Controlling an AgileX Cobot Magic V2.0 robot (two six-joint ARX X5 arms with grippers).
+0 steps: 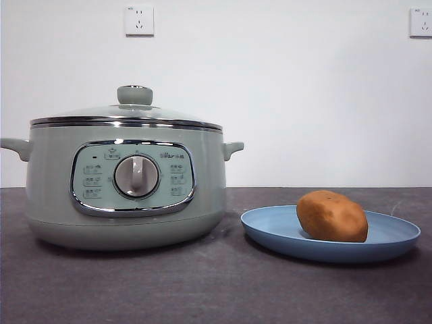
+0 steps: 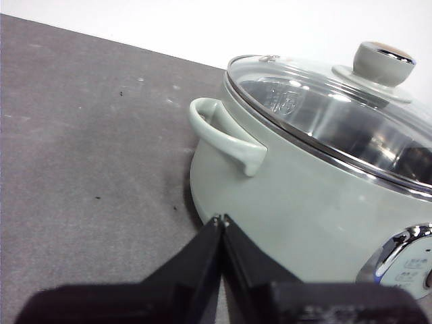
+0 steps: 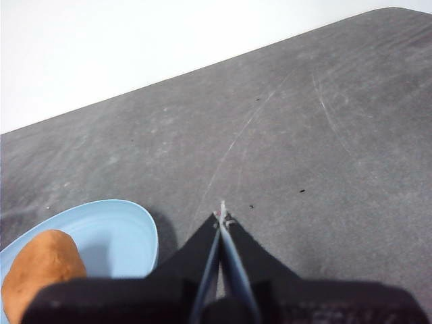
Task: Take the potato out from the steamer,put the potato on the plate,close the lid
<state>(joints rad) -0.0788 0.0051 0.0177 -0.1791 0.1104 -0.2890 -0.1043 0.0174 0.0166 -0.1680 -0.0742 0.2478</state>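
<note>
Beside the closed right hand (image 3: 223, 216), the potato (image 3: 42, 270) lies on the plate (image 3: 121, 229), untouched.

The steamer (image 1: 125, 182) has a control panel (image 1: 133, 177) with small printed labels and a brand mark beside the dial (image 1: 136, 176) — all too small and blurred to read.

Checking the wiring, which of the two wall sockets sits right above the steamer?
The socket near the picture's upper left; it hangs over the lid knob. The other socket is at the far right edge, past the plate.
</note>
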